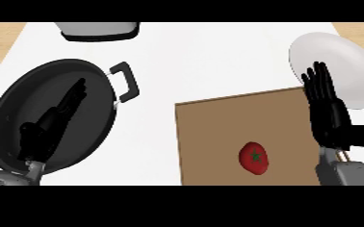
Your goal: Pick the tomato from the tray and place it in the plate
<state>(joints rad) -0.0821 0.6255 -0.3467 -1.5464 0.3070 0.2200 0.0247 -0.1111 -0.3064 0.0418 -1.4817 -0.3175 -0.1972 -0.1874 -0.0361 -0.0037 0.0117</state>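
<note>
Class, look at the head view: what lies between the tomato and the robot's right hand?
Only bare brown tray surface. In the head view, the tomato sits on the tray, and the open right hand hovers by the tray's right edge, nothing between them.

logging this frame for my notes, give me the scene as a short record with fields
tomato: lying on the brown tray, not held
plate: white, beyond the tray's far right corner
right hand: open, fingers straight, over the tray's right edge
left hand: open, over the black pan
other: grey and black container at far edge
task stage: tomato not yet picked
</note>
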